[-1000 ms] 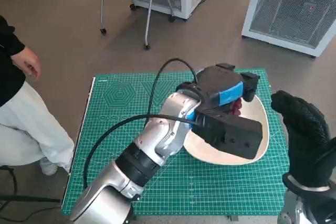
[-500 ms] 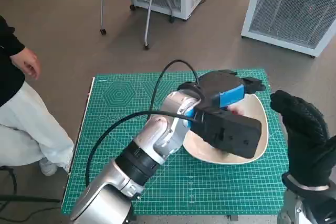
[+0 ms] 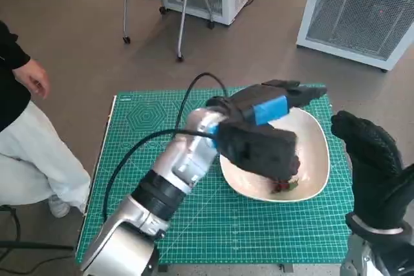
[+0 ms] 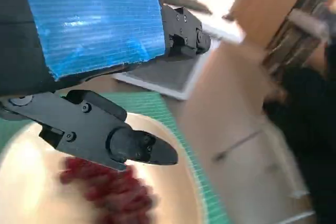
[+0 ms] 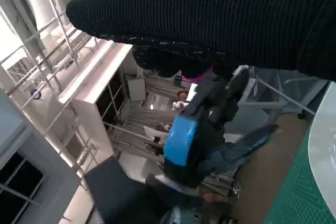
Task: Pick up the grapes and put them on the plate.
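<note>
The left hand (image 3: 275, 105) hangs over the white plate (image 3: 315, 140) right of centre in the head view, blue tape up, fingers spread apart and gripping nothing. In the left wrist view its black fingers (image 4: 134, 148) hover above the grapes (image 4: 107, 184), a blurred red cluster lying on the plate's pale surface. From the head camera, the grapes (image 3: 283, 186) peek out at the plate's near edge, just below the black wrist block. The plate sits on the green cutting mat (image 3: 162, 127) covering the bench. The right hand (image 3: 372, 166) stands raised at the right edge of the frame beside the plate, gloved, holding nothing, fingers close together. A person's hand (image 3: 33, 77) shows at upper left.
</note>
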You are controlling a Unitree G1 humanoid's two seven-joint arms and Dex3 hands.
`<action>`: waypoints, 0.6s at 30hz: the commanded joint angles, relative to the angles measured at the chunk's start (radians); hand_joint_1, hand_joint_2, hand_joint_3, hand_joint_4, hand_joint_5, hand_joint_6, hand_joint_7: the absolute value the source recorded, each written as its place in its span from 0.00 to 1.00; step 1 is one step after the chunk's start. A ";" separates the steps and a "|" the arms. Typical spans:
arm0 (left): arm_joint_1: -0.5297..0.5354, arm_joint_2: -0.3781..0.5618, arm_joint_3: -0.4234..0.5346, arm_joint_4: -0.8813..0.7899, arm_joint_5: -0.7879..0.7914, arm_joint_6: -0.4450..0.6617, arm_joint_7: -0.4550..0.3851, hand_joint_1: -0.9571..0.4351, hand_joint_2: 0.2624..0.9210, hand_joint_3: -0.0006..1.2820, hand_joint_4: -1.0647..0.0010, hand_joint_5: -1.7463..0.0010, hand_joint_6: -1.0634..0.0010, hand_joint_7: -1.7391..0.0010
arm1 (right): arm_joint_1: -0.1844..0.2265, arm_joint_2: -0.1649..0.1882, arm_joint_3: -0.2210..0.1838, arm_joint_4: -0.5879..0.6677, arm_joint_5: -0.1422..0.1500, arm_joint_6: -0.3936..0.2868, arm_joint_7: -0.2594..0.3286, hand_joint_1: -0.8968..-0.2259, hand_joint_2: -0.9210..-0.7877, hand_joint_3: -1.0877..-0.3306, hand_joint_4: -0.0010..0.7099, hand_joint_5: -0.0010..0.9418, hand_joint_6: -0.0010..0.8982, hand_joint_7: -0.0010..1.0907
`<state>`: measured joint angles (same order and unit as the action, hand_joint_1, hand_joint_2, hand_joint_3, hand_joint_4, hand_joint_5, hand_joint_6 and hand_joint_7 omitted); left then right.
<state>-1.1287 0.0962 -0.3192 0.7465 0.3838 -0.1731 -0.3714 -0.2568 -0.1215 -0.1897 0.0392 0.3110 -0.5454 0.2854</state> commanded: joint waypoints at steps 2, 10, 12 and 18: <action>0.052 0.038 0.083 0.009 -0.101 -0.058 -0.009 0.27 1.00 0.11 0.95 1.00 0.81 0.99 | 0.005 0.004 0.002 0.003 -0.003 0.015 -0.008 0.58 0.00 0.70 0.63 0.00 0.10 0.56; 0.228 0.058 0.383 -0.013 -0.559 -0.119 -0.264 0.27 1.00 0.16 0.93 0.99 0.79 0.99 | -0.006 0.005 0.006 0.006 -0.012 0.011 -0.009 0.58 0.00 0.70 0.64 0.00 0.11 0.56; 0.265 0.058 0.434 -0.023 -0.636 -0.117 -0.309 0.31 1.00 0.16 0.91 0.99 0.77 0.98 | -0.009 0.005 0.007 0.007 -0.015 0.011 -0.009 0.58 0.00 0.70 0.64 0.00 0.10 0.56; 0.354 0.079 0.518 -0.047 -0.749 -0.151 -0.381 0.38 1.00 0.18 0.87 0.98 0.75 0.98 | -0.015 0.001 0.007 0.012 -0.020 0.011 -0.007 0.57 0.00 0.71 0.64 0.01 0.10 0.55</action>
<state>-0.8910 0.1490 0.0801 0.7341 -0.2223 -0.2772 -0.6710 -0.2792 -0.1177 -0.1873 0.0391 0.3076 -0.5469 0.2841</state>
